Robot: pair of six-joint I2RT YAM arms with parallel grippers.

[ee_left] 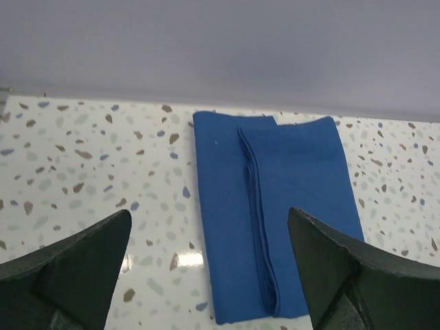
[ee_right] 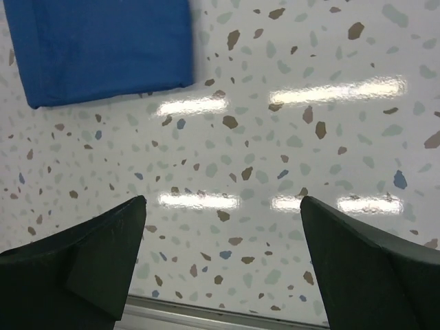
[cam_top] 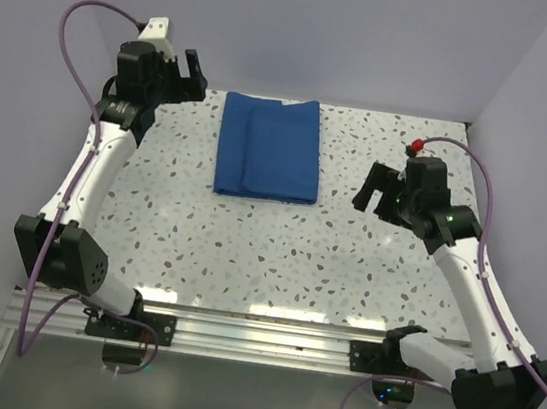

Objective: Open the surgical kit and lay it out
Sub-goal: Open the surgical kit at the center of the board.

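We see the folded blue cloth lying flat at the far middle of the worktop, apart from both claws. The left claw and the right claw are spread wide, holding nothing. We judge the cloth soft, light and limp, best pinched at the stacked flap edge running down its middle. Anything wrapped inside is hidden, and the right wrist view cuts the cloth off.

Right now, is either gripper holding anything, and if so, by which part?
Nothing is held. The left gripper and right gripper are both open and empty; the folded blue wrap lies on the table, apart from both.
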